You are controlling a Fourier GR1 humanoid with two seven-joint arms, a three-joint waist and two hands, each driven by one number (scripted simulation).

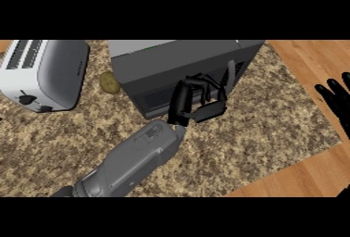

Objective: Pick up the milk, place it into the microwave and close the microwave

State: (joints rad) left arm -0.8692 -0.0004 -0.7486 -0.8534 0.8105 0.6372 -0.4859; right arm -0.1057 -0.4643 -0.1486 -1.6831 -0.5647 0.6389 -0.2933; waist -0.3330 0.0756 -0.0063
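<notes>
The left hand (198, 99) presses relaxed fingers against the microwave (184, 69) front directly ahead of it, the milk nowhere visible, presumably inside already, so closing looks nearly finished.

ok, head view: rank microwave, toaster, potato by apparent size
1. microwave, largest, though the left hand covers part of its front
2. toaster, cut by the left edge
3. potato, clearly smallest

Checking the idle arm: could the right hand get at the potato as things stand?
Probably not directly. The right hand rests open at the view's right edge, while the potato sits far across, wedged between the toaster and the microwave. The microwave and the left hand lie in between.
</notes>
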